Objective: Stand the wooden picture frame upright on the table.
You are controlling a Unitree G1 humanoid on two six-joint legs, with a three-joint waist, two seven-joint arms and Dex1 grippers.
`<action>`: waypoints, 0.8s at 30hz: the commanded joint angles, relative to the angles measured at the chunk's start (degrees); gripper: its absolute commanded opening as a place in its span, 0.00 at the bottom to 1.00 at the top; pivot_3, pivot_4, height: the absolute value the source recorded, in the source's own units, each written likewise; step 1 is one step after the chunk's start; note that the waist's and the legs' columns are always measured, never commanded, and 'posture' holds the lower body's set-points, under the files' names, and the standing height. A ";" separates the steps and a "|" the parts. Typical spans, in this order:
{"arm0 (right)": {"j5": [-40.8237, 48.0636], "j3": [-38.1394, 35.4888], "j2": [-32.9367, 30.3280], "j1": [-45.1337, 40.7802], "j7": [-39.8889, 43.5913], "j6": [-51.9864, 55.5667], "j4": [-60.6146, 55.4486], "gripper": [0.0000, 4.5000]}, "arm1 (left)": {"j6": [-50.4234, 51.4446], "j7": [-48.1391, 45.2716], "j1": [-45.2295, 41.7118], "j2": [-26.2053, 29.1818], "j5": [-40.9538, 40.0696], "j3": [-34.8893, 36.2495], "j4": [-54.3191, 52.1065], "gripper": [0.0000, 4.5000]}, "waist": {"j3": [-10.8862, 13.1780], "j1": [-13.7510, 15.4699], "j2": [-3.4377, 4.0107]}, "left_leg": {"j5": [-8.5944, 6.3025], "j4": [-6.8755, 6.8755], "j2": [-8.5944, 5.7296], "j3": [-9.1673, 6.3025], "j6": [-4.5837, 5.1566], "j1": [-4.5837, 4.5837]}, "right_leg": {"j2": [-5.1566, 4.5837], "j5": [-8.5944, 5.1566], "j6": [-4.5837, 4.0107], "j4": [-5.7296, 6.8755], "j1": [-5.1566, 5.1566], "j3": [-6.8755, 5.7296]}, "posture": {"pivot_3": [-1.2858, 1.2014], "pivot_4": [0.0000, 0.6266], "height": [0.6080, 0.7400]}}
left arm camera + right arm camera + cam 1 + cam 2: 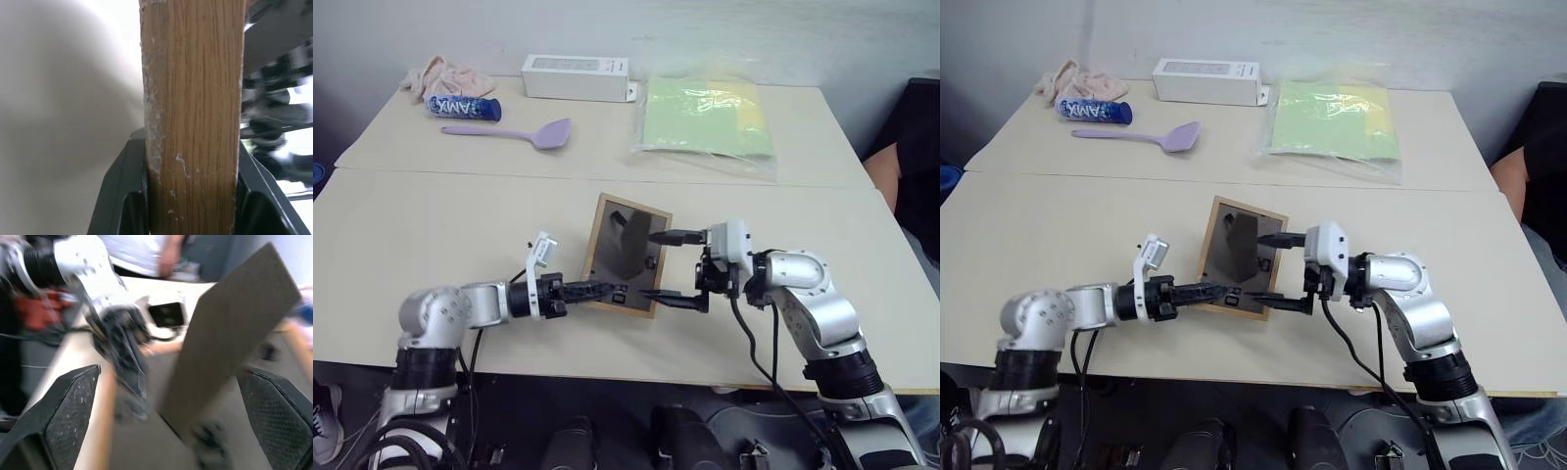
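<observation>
Can (462,107), blue, lettered "AMX", at table's (431,225) far left. Frame (625,257) tilted, back showing, near table's front; left end effector (607,291) clamped on its lower edge; right end effector (666,266) spread apart, level, beside it.

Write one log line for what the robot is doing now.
left gripper: shut on wooden picture frame | right gripper: open beside frame | frame: tilted, back showing

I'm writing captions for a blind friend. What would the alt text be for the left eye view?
Two robot arms meet at a wooden picture frame tilted up off a pale table, its dark back facing the camera. The left gripper clamps its lower edge; the right gripper is open beside it. Behind lie a purple spatula, a white box and a plastic bag.
</observation>
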 commanded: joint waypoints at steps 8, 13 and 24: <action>-13.62 -3.15 -3.55 -2.79 0.19 -41.54 12.89 0.99 | 5.45 12.85 -4.07 10.20 -31.63 -6.15 14.88 0.28 | 0.02 -0.10 0.01 | 0.02 0.03 0.01 -0.01 -0.06 0.08 | -0.02 0.00 0.00 -0.05 0.01 0.05 | 0.52 0.24 1.00; -25.09 -0.56 -1.02 -5.95 -8.51 -56.62 20.07 0.99 | 4.73 19.87 -5.20 10.48 -41.45 -9.49 17.17 0.28 | 0.02 -0.14 0.01 | 0.03 0.06 0.01 -0.01 -0.07 0.06 | -0.03 0.00 0.00 0.00 -0.01 0.04 | 0.52 0.24 1.00; -46.10 1.94 2.35 -10.58 -32.83 -67.51 33.31 0.43 | 1.37 23.13 -5.56 12.55 -49.88 -14.05 15.65 0.28 | 0.02 -0.19 0.02 | 0.10 0.10 -0.01 -0.01 -0.17 0.06 | -0.01 -0.02 -0.04 0.16 -0.06 0.04 | 0.52 0.24 1.00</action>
